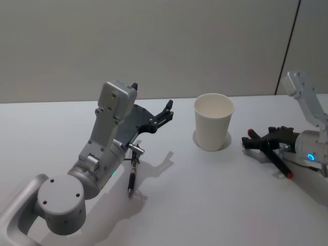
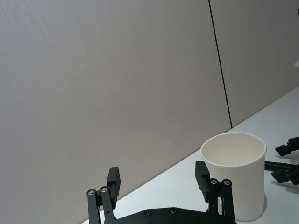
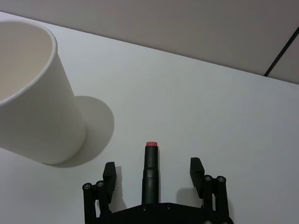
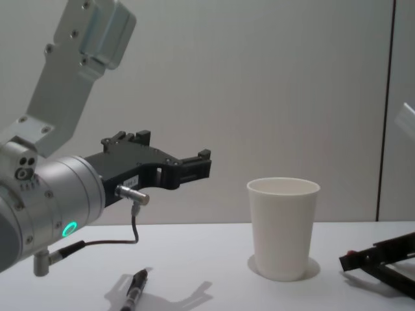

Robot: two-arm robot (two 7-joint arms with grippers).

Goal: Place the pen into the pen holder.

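The right gripper (image 3: 153,167) is resting low on the table (image 1: 205,215) at about 3 o'clock from the pen holder (image 1: 213,123). Its fingers are standing wide apart on either side of the black pen (image 3: 151,154) and are gripping nothing, with a gap showing on each side of the barrel. The left gripper (image 2: 158,179) is hanging raised at about 9 o'clock from the pen holder, likewise wide open and empty. A second, dark pen (image 1: 131,182) is lying on the table beneath that arm, at about 8 o'clock. Hazards, as judged: the barrel is thin and lying flat, so closing fingers are likely to scrape the table or roll the pen out of the gap. A grip taken near one end is risking a drooping, swinging pen. The pen holder is an empty, light paper cup narrowing toward its base, so a pen tip or finger striking the rolled rim is likely to tip or shove it. With two pens lying out, the wrong one may be taken. The pen is looking slender, round and matt black, with a small red end facing away from the gripper's palm.
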